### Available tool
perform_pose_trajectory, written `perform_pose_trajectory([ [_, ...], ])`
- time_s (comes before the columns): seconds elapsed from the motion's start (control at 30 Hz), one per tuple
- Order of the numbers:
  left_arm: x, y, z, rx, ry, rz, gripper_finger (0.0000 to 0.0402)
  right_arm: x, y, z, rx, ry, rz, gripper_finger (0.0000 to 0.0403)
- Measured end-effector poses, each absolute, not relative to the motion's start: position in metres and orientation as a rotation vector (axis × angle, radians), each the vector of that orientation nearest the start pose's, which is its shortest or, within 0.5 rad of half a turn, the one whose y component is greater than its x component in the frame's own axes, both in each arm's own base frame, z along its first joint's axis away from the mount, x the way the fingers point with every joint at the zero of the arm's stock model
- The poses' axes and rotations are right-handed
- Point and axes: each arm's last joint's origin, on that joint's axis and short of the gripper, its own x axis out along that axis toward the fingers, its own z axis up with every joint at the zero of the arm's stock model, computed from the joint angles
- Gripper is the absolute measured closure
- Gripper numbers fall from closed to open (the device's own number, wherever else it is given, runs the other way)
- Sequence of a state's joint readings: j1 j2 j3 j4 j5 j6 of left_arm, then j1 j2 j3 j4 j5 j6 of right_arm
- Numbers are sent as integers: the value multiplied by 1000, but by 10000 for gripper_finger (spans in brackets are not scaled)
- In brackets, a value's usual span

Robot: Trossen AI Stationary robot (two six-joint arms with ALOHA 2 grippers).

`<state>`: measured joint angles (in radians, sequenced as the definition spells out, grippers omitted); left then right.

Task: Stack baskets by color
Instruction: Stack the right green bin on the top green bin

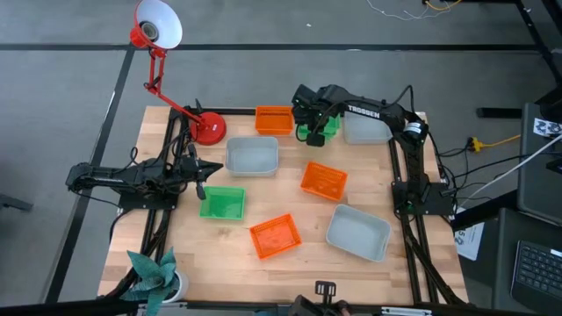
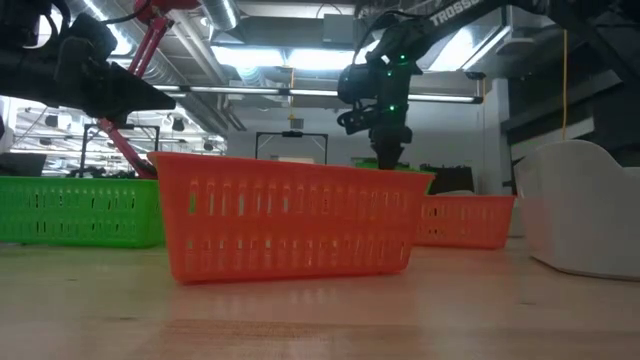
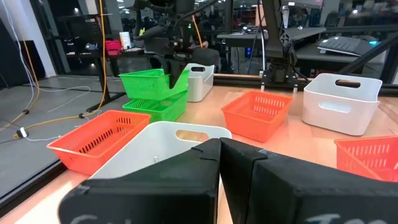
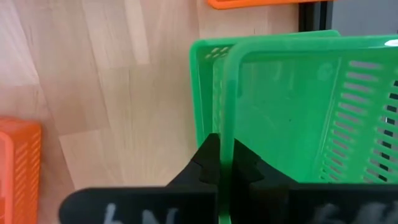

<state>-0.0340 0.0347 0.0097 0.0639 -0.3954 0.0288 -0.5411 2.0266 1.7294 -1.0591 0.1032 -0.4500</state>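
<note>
The right end effector (image 4: 225, 163) is clamped on the wall of a tilted green basket (image 4: 298, 118), holding it over a second green basket (image 4: 205, 81) at the far edge of the worktop (image 1: 299, 211). From above, the right arm covers most of this pair, so only slivers of green show, and how far the upper one sits inside the lower cannot be told. The left end effector (image 1: 204, 169) rests at the left side, fingers together, near the grey-white basket (image 1: 252, 156) in the middle.

A third green basket (image 1: 221, 204) stands apart on the left. An orange basket (image 1: 274, 120) sits at the far edge just left of the green pair, another orange basket (image 1: 323, 181) lies centre-right, and a third orange basket (image 1: 275, 236) lies near the front. A grey-white basket (image 1: 366, 129) at the far right is partly hidden under the right arm, and another grey-white basket (image 1: 358, 233) sits near right, close to the worktop's right edge.

In the low view the near orange basket fills the middle and hides most of what lies behind it. The red lamp base (image 1: 209, 129) stands at the far left corner. Bare wood is open between the middle baskets and along the near edge
</note>
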Motion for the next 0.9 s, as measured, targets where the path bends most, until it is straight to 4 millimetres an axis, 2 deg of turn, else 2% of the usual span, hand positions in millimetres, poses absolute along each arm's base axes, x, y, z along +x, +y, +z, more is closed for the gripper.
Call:
perform_pose_trajectory([
  [0.4, 97, 8, 170, 19, -32, 362, 401, 349, -213, 232, -73, 1421, -227, 396],
  [0.77, 97, 8, 170, 20, -31, 362, 401, 350, -214, 232, -79, 1406, -233, 299],
  [0.9, 97, 8, 170, 20, -31, 362, 401, 351, -215, 232, -80, 1398, -238, 280],
])
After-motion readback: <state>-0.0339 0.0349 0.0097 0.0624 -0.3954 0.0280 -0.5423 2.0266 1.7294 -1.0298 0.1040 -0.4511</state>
